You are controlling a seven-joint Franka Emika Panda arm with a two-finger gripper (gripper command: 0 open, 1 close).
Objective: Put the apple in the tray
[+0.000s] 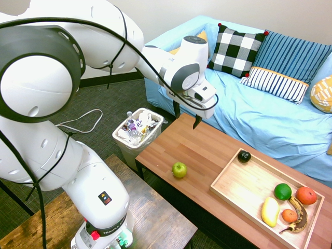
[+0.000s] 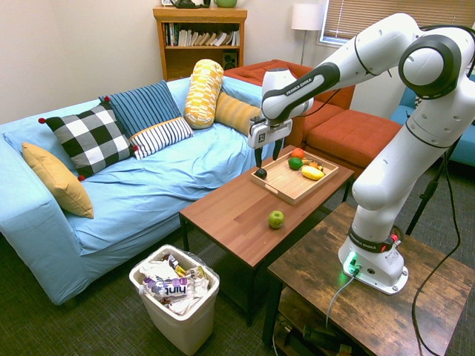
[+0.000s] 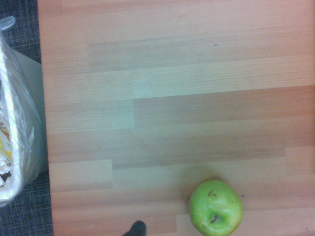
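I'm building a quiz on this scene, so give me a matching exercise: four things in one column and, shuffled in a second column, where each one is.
Things:
1. apple
2. banana
3. waste bin
4. tool

Places:
A. on the floor at the end of the coffee table
B. in the air above the coffee table, holding nothing
C. alone on the bare tabletop, outside the tray
D. lying inside the tray among other fruit

Pairs: 1-C, 2-D, 3-A, 4-B
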